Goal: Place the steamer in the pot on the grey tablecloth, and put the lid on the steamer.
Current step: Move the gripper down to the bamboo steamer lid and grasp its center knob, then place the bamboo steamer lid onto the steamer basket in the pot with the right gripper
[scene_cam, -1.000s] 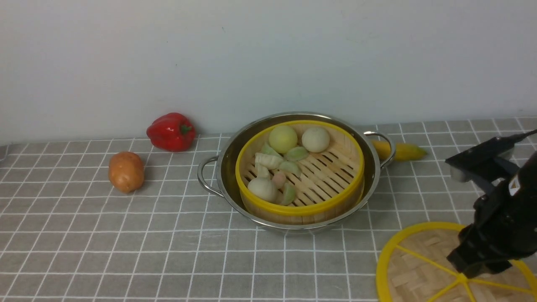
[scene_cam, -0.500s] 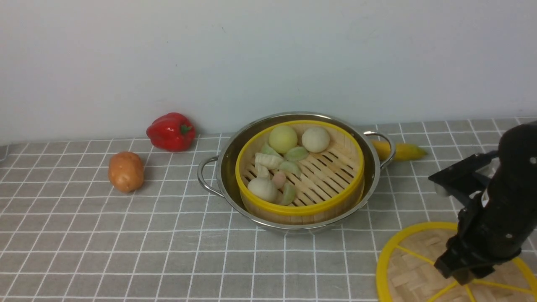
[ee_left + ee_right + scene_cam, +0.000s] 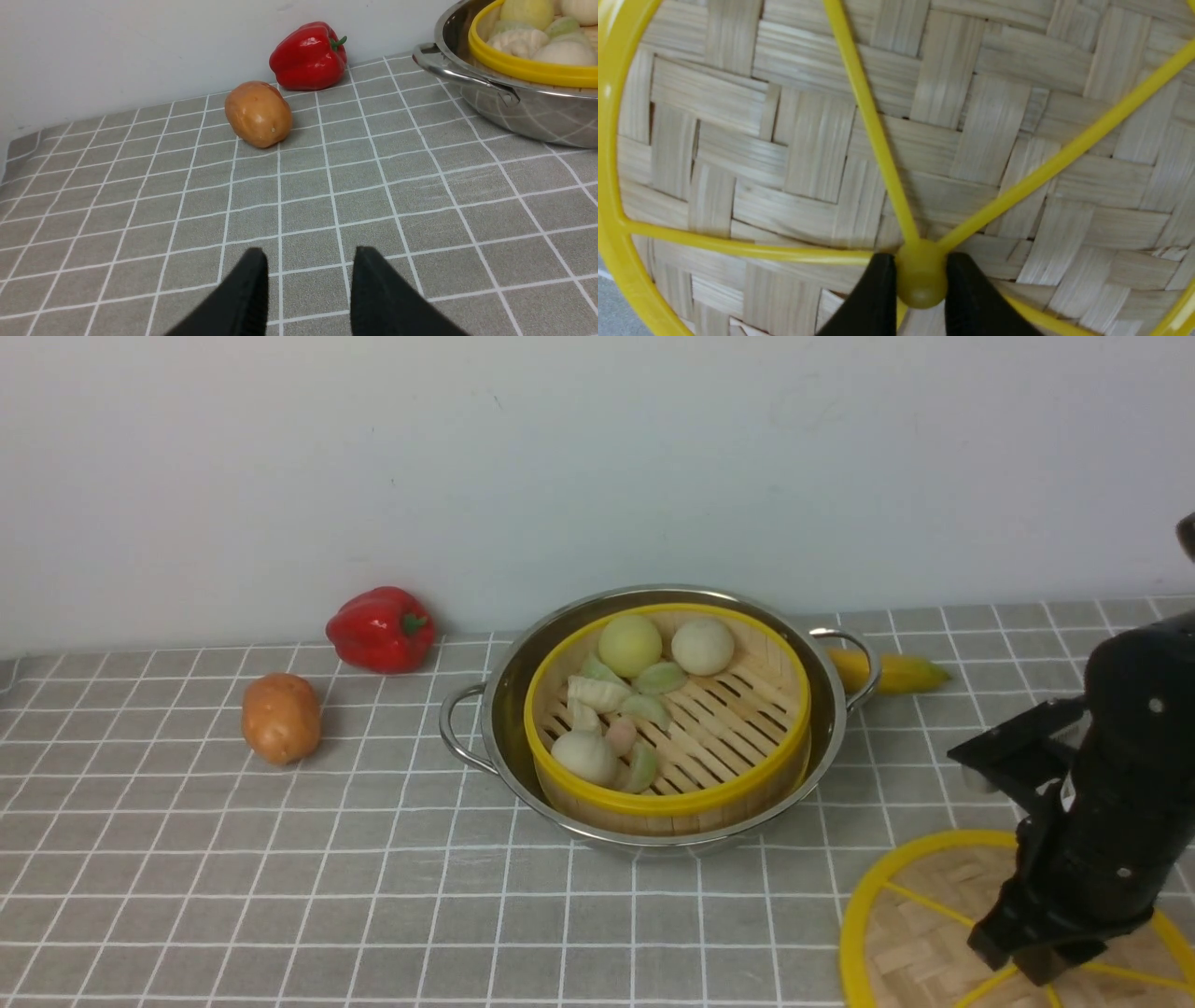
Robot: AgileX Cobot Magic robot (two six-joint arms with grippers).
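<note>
Nearest me, my right gripper [image 3: 920, 266] pinches the small round yellow knob [image 3: 920, 284] of the lid [image 3: 817, 154]. The lid is a flat herringbone-woven bamboo disc with thin yellow spokes and a thick rim, lying on the grey tablecloth [image 3: 280, 877] at the near right. My left gripper [image 3: 309, 255] hangs spread over bare checked cloth. Beyond, mid-table, the steamer [image 3: 667, 803] sits inside the shiny steel pot [image 3: 509, 705], its slatted floor holding smooth buns and dumplings [image 3: 630, 644], open above. Farther left, a potato [image 3: 280, 717] and a glossy red pepper [image 3: 381, 628] lie near the wall [image 3: 597, 457].
</note>
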